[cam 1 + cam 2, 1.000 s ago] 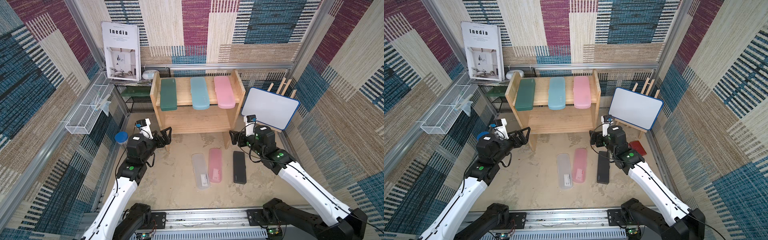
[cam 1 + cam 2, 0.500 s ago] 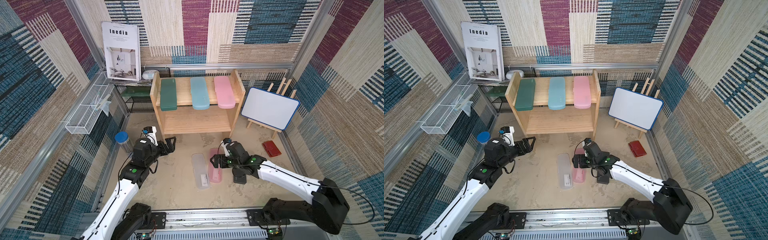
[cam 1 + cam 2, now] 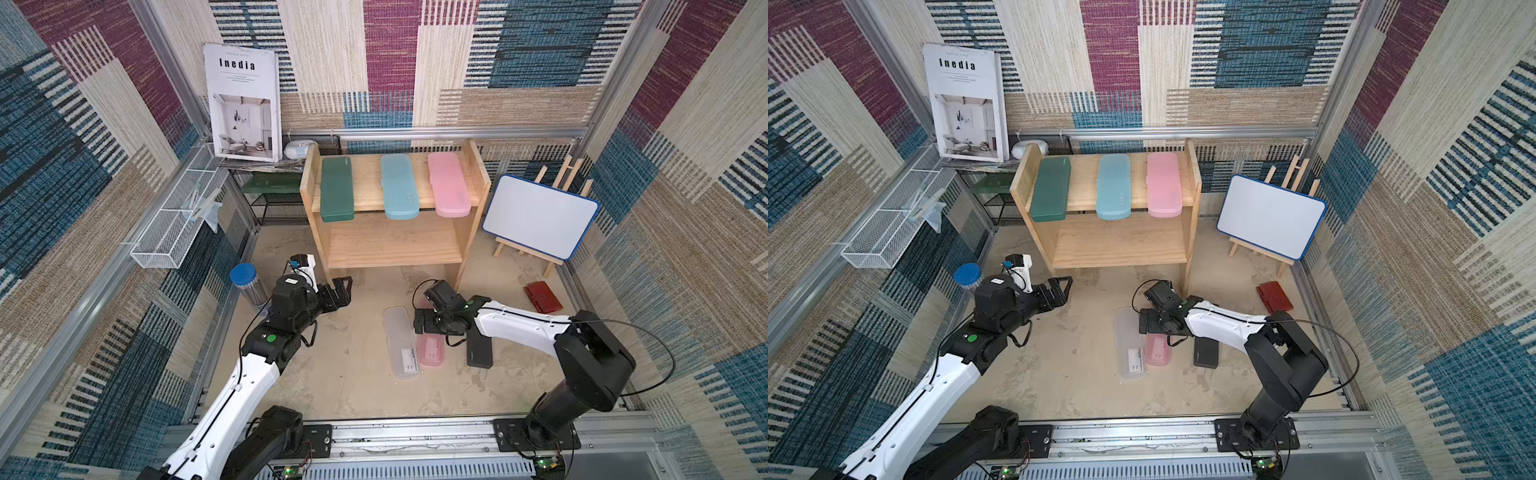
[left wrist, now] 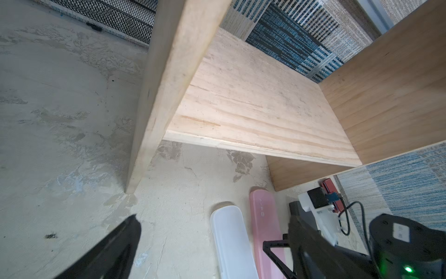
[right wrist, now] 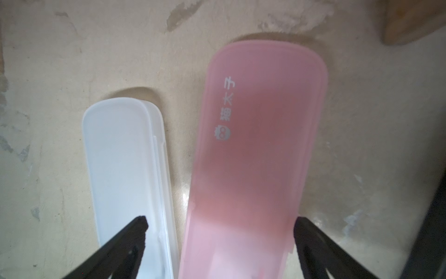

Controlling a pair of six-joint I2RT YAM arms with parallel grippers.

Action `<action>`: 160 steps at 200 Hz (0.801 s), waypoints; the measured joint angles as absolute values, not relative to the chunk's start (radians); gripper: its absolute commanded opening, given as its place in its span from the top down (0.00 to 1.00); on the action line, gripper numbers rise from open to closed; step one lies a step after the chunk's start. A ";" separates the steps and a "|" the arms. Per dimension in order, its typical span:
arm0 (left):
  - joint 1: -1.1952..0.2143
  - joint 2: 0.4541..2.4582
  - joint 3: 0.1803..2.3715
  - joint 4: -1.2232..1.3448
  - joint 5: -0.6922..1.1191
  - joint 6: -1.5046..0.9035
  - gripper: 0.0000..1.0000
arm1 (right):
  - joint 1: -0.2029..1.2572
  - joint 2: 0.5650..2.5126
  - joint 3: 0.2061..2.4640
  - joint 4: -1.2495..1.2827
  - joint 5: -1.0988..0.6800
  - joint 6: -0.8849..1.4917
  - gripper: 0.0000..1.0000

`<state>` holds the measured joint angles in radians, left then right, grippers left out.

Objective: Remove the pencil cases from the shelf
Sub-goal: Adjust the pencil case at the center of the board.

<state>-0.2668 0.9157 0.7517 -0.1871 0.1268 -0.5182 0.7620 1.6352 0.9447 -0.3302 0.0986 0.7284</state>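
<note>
In both top views the job looks half done. The dark green case (image 3: 336,189), the light blue case (image 3: 399,187) and the upper pink case (image 3: 449,185) lie side by side on the top board of the shelf (image 3: 473,174). The three on the floor are what is left to fetch. The frosted clear case (image 3: 401,345), the lower pink case (image 3: 432,353) and the black case (image 3: 480,353) lie on the floor in front (the shelf's lower board is bare). The left gripper (image 3: 344,291) hangs spread and empty by the shelf's left foot, well apart from every case. The right gripper (image 3: 422,328) sits low over the lower pink case.

The left wrist view shows wide jaws with nothing between them, the bare lower board ahead, and the clear and pink cases on the floor beyond.

In the right wrist view the jaws stand wide. One is over the frosted clear case (image 5: 125,169) and the other is toward the black one. The lower pink case (image 5: 253,157) lies flat between them, not pinched.
</note>
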 measured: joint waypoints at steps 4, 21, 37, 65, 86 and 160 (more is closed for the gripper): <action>-0.267 0.918 0.752 -0.187 0.127 -0.517 0.01 | 0.764 1.642 0.947 -0.330 0.104 0.730 0.00; -0.267 0.923 0.752 -0.187 0.127 -0.515 0.01 | 0.768 1.669 0.960 -0.329 0.121 0.735 0.00; -0.267 0.924 0.752 -0.187 0.127 -0.513 0.01 | 0.772 1.704 0.964 -0.332 0.121 0.738 0.00; -0.267 0.919 0.752 -0.189 0.123 -0.506 0.01 | 0.779 1.723 0.972 -0.331 0.146 0.738 0.01; -0.268 0.915 0.752 -0.194 0.118 -0.495 0.01 | 0.785 1.728 0.973 -0.331 0.165 0.735 0.08; -0.268 0.919 0.752 -0.200 0.102 -0.490 0.01 | 0.791 1.637 0.887 -0.398 0.173 0.690 0.21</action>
